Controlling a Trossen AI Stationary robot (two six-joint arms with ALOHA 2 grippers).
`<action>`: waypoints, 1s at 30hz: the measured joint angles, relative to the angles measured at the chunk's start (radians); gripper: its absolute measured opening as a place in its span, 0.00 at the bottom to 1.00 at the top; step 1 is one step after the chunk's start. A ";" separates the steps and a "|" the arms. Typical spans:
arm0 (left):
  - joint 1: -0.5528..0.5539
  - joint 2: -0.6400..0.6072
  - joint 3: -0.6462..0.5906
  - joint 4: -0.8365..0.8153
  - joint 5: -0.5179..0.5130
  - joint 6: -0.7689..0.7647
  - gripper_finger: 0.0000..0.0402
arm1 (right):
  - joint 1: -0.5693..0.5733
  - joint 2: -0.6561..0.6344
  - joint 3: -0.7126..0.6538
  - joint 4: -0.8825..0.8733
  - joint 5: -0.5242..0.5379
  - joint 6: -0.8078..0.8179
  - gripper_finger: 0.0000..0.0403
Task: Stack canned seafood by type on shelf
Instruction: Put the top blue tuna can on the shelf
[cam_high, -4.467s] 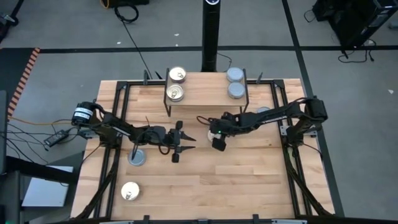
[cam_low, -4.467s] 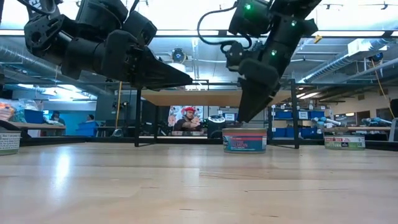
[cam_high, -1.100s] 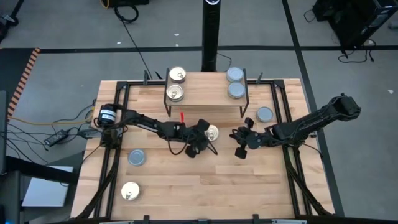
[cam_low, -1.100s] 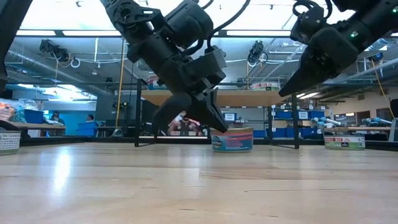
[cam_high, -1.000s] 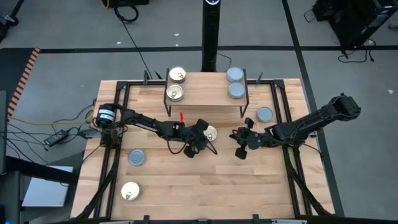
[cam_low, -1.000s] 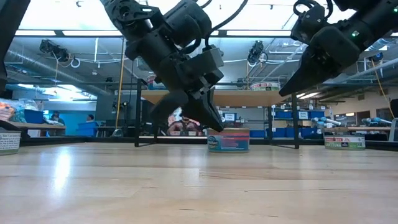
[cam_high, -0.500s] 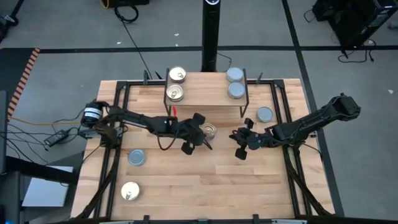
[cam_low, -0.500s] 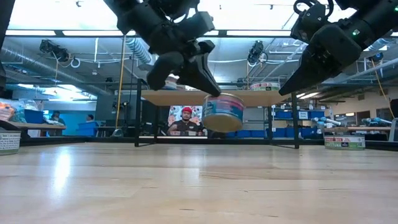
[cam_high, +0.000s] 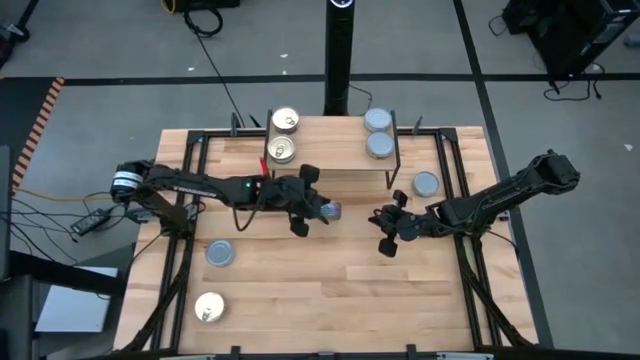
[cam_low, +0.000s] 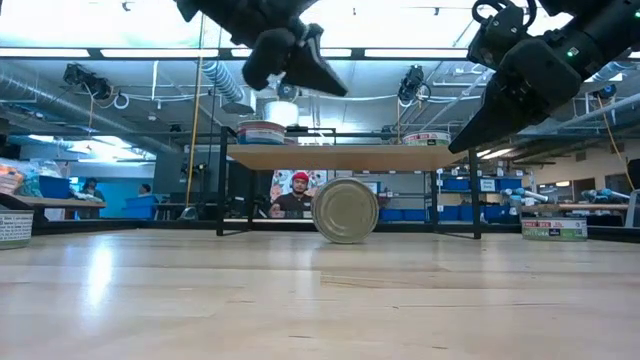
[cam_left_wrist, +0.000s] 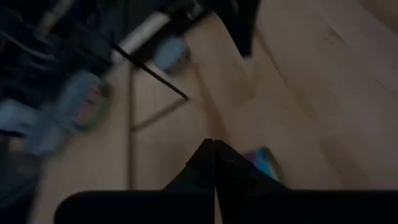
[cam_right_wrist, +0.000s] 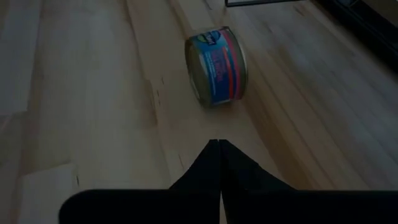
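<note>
A gold-lidded tin (cam_low: 345, 210) is seen standing on its edge on the worktop (cam_high: 400, 290), just in front of the shelf (cam_high: 330, 150), its round axis lying level. It lies below and just right of the left pincer (cam_high: 305, 205), which is closed and holds nothing. The right pincer (cam_high: 385, 232), also closed and empty, hangs farther right. The left arm is judged nearer

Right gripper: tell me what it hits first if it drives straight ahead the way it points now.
Most likely the tin standing on its edge on the tabletop. The right wrist view shows it almost dead ahead of the right gripper, whose fingers are shut, with only bare wood between. Depth is hard to judge.
</note>
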 joint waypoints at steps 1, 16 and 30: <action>0.003 0.000 0.000 -0.025 0.020 -0.021 0.00 | 0.001 0.000 0.000 0.001 -0.001 0.000 0.01; 0.003 0.196 -0.002 -0.016 -0.012 -0.238 0.40 | 0.003 0.000 0.000 0.030 -0.016 0.006 0.02; 0.046 0.236 -0.002 0.050 0.061 -0.339 0.66 | 0.003 0.000 0.000 0.031 -0.039 0.008 0.02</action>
